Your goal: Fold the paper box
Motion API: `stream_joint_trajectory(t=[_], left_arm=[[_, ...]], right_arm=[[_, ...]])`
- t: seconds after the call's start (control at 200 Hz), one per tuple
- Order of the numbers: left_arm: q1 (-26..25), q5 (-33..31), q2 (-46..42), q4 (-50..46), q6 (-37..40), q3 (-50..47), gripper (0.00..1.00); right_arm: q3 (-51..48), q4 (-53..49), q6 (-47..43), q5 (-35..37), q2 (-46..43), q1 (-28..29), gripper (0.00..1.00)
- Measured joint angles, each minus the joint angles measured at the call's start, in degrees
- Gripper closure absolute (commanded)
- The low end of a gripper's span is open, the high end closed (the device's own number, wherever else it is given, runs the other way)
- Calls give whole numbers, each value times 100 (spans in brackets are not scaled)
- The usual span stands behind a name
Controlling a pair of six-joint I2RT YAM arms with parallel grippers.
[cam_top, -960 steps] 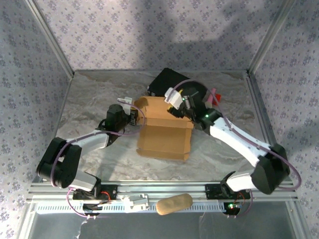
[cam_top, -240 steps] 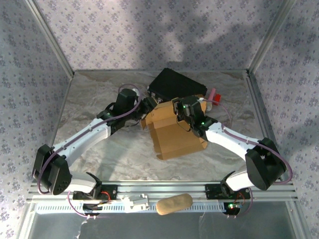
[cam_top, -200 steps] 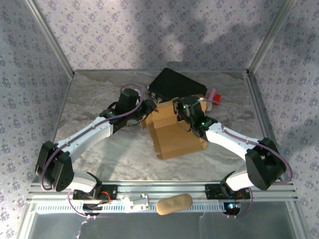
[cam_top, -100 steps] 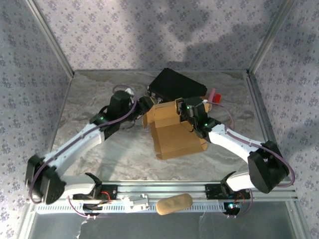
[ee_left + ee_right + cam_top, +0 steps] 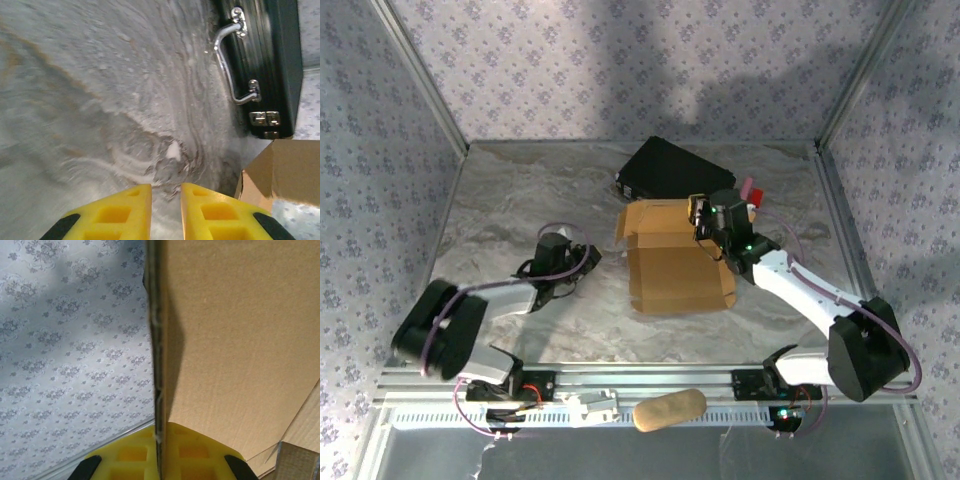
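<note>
On the table (image 5: 510,200), the right claw (image 5: 704,213) pinches the paper box (image 5: 675,275) edge.

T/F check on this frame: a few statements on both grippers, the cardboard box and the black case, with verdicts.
1. The right gripper is clamped on an edge of the tan cardboard paper box. True.
2. The left gripper grips a box flap. False: nothing sits between its fingers, and it hangs over the bare marbled table, apart from the box.
3. The black rectangular hard case lies beyond the box, toward the far wall. True.
4. The box is folded shut. False: it lies open, flaps untucked.
</note>
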Motion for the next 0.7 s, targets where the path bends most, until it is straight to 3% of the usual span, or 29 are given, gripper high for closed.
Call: stream_joint_trajectory(t=[0.205,0.365,0.55,0.7], left_arm=[[-4,431,1362,2363,-442,0,76],[-50,575,1847,3423,-750,0,76],[-103,573,1875,3969,-920,-87,70],[138,588,1300,3429,-769,-216,69]], right_arm=[[4,-109,142,-2,0,-57,100],[35,-136,212,-17,0,-122,100],[85,-133,286,-76,0,-216,100],[98,-138,212,-177,0,-245,100]])
